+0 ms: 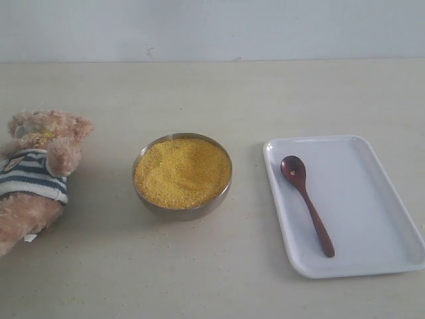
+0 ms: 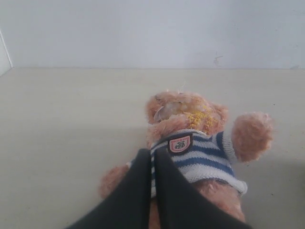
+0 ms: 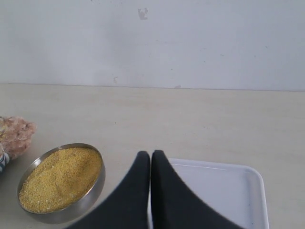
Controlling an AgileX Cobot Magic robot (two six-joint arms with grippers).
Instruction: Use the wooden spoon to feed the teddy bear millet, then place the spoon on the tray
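Note:
The teddy bear [image 1: 36, 173] lies on its back at the table's left edge, striped shirt up, with yellow grains on its face [image 2: 198, 119]. A metal bowl of millet [image 1: 182, 171] stands mid-table. The wooden spoon [image 1: 305, 199] lies on the white tray [image 1: 372, 219] at the right, its oval bowl toward the far side. Neither gripper shows in the exterior view. In the left wrist view my left gripper [image 2: 152, 153] is shut and empty, above the bear's shirt. My right gripper [image 3: 150, 155] is shut and empty over the tray's [image 3: 224, 191] near-left part, beside the millet [image 3: 59, 179].
A pale wall [image 1: 212, 26] closes off the far side of the beige table [image 1: 212, 93]. The bear's raised arm [image 2: 250, 134] sticks up beside its shirt.

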